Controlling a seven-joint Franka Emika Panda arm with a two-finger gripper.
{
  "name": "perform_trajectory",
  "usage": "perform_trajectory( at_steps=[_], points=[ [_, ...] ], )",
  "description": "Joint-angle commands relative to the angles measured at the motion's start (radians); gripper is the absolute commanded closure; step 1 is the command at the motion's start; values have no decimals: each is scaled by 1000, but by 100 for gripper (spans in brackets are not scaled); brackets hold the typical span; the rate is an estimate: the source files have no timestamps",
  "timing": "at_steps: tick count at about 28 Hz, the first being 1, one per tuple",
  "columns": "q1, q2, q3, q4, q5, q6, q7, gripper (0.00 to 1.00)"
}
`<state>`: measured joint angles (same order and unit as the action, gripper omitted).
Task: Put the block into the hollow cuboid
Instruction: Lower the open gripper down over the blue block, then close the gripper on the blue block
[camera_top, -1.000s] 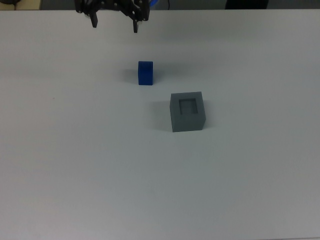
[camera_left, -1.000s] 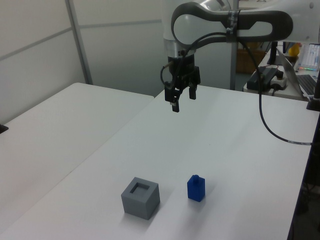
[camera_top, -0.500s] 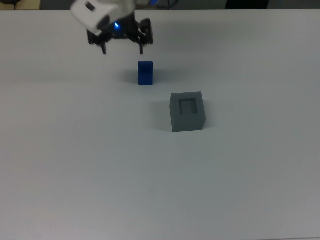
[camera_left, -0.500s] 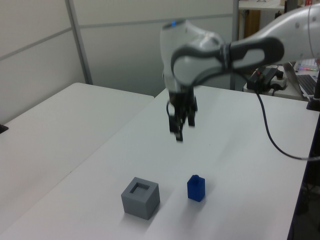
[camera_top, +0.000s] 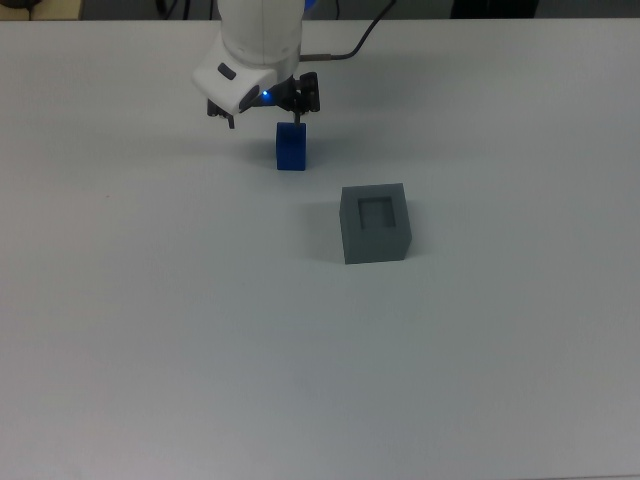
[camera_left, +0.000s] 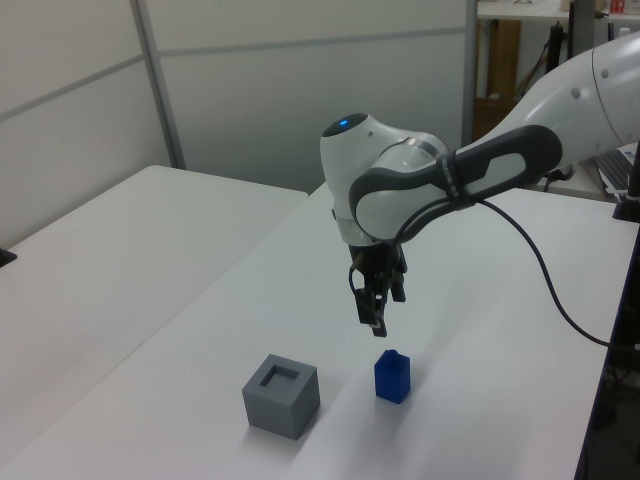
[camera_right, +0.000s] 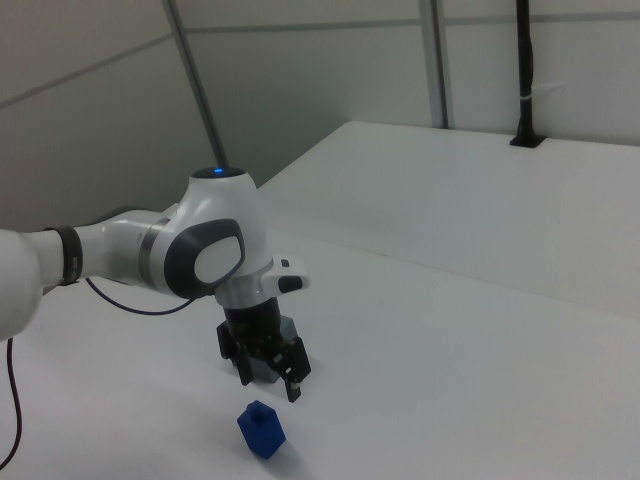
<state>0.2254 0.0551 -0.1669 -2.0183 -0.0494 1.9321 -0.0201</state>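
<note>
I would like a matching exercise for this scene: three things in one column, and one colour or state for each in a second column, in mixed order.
Things:
1. block
2. hollow cuboid
3. gripper

States:
a. grey, with an empty square recess on top
b. open, above the table, holding nothing
c. bright blue, standing on the table

Pairs: 1-c, 2-a, 3-b

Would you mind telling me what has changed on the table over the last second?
The gripper has come down and forward from the far side of the table; it now hangs just above the small bright-blue block, fingers open, holding nothing. The blue block and the matte grey hollow cuboid have not moved.
</note>
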Motion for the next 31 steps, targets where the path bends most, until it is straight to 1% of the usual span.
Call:
perform_trajectory(
  at_steps=[1,7,8,12,13,14,17,19,21,24,25,27,28,31],
  points=[
    [6,-27,13,-92,-18,94,-12,0],
    [11,-18,24,-126,-41,136,17,0],
    [14,-18,41,-128,-41,136,38,0],
    [14,-18,66,-132,-47,136,83,0],
    [14,-15,78,-140,-66,136,101,0],
    [14,-14,81,-140,-76,137,112,0],
    [14,-8,82,-140,-95,137,146,0],
    [15,8,83,-139,-107,137,169,4],
    [14,20,83,-135,-122,137,184,5],
    [14,51,84,-135,-164,139,218,5],
    [14,57,84,-134,-170,140,223,7],
    [14,63,84,-134,-175,145,224,15],
    [14,65,86,-134,-175,149,224,25],
    [15,60,89,-134,-175,148,223,36]
  ],
)
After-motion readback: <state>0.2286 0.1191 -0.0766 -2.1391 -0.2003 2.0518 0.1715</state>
